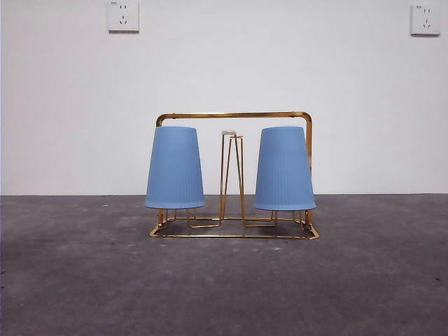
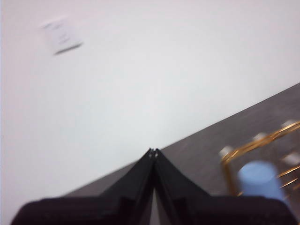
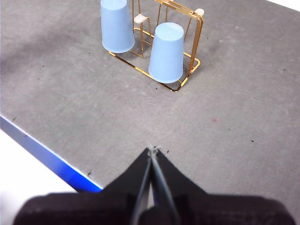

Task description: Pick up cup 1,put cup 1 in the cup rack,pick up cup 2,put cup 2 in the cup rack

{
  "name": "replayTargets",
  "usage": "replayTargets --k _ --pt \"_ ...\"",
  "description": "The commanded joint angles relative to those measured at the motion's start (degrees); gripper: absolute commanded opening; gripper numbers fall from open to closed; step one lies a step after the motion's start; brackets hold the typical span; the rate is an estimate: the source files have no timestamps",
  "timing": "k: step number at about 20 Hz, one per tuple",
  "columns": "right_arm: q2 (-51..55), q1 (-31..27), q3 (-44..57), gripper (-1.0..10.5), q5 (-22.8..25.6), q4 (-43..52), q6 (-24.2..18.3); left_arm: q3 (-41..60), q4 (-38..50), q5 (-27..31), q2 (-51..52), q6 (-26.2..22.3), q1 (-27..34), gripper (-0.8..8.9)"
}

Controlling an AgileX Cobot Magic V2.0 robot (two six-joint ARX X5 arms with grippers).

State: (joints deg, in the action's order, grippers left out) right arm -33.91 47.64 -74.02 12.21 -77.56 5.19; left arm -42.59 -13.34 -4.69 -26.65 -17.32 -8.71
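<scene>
The gold wire cup rack (image 1: 234, 115) stands on the grey table. Two ribbed blue cups hang upside down on its prongs, one on the left (image 1: 175, 168) and one on the right (image 1: 284, 168). The middle prongs (image 1: 232, 175) are bare. The right wrist view looks down from a distance on both cups (image 3: 116, 26) (image 3: 167, 52) and the rack (image 3: 191, 69). My right gripper (image 3: 152, 150) is shut and holds nothing, well short of the rack. My left gripper (image 2: 153, 151) is also shut and empty, raised beside the rack (image 2: 248, 146) and one blurred cup (image 2: 260, 180). Neither gripper shows in the front view.
Two white wall sockets (image 1: 122, 15) (image 1: 425, 19) sit high on the white wall behind the table. In the right wrist view the table's blue edge (image 3: 47, 157) runs close to my right gripper, with white floor beyond it.
</scene>
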Motion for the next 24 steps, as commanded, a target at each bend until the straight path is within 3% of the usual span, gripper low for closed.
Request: replayTargets --k 1,6,12,16,24 --pt "-0.04 -0.02 0.22 0.0 0.28 -1.31 0.59 9.27 1.33 -0.24 4.50 -0.66 3.58 -0.03" --pt "-0.04 -0.02 0.22 0.0 0.28 -1.31 0.59 26.73 3.15 -0.15 14.32 4.76 7.50 -0.03" --pt "-0.04 -0.02 0.22 0.0 0.28 -1.31 0.59 38.56 3.08 0.20 24.06 9.31 8.46 -0.03" --pt "-0.04 -0.02 0.22 0.0 0.28 -1.31 0.59 41.59 2.21 0.20 26.34 12.02 8.48 -0.03" --pt "-0.04 -0.02 0.22 0.0 0.28 -1.31 0.59 41.55 2.36 -0.04 25.92 12.20 8.52 -0.03"
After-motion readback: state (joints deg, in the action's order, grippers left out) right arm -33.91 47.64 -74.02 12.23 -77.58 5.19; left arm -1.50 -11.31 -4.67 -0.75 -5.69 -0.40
